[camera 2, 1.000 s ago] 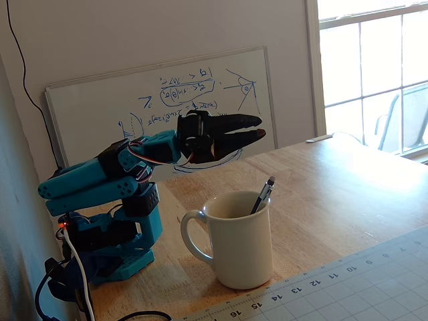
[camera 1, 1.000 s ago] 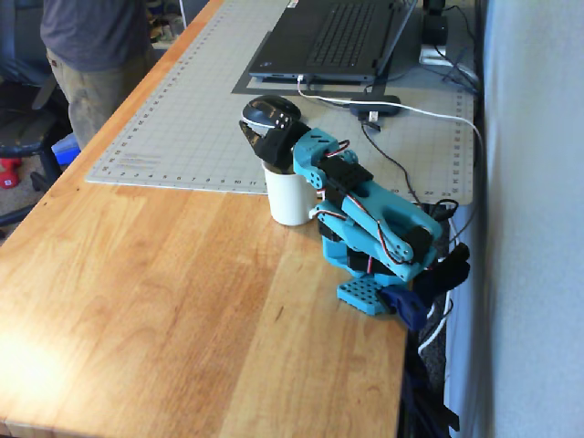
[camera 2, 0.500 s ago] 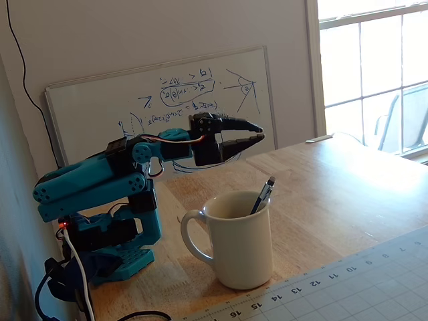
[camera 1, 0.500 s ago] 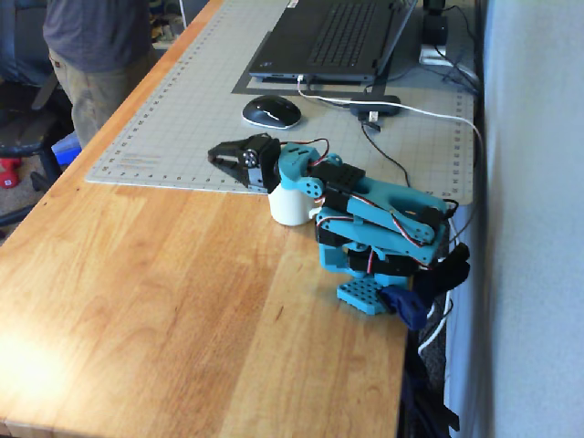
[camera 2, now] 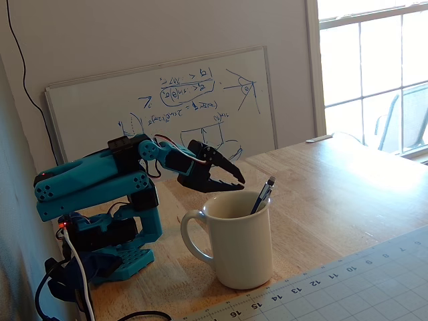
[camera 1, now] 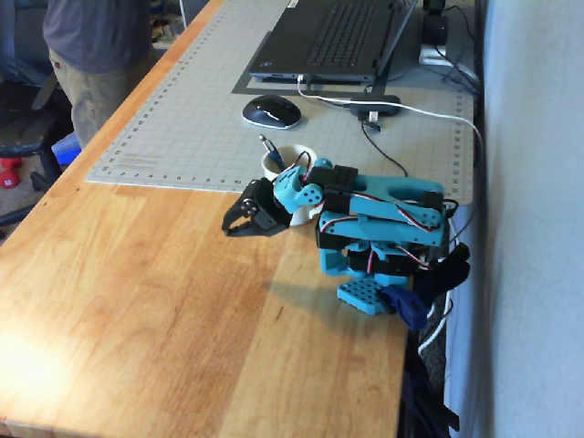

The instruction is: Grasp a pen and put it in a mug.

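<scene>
Standing in the mug (camera 2: pixel 242 246), the pen (camera 2: pixel 262 194) — apart from the empty gripper (camera 2: pixel 235 183).

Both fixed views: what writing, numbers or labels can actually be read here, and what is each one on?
"16", "15", "14", "13", "12", "11", "10": ruler numbers along the edge of the cutting mat, seen upside down.
Whiteboard: blue handwritten formulas and sketches, mirrored or inverted, not legible.
Cutting mat edge numbers in the other fixed view: too small to read.
Laptop keys: blurred, unreadable.
Mug, pen, arm: no text visible.
</scene>
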### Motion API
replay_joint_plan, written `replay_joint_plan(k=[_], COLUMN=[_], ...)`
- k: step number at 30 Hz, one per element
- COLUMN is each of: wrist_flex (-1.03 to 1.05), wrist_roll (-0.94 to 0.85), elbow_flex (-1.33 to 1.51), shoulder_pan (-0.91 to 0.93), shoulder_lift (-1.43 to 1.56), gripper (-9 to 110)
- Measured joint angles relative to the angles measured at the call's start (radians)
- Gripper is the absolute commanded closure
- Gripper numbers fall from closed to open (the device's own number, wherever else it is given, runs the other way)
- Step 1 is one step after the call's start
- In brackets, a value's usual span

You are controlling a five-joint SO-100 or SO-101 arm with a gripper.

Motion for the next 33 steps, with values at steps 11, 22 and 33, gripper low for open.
replay_joint_plan(k=[11,22,33], wrist_flex=[0.275,0.514,0.514], wrist_roll=[0.000,0.000,0.000], elbow_flex=[0.000,0.000,0.000], shoulder_pan=[-0.049,-0.051,-0.051], shoulder_lift=[0.051,0.094,0.094], gripper=[101,100,100])
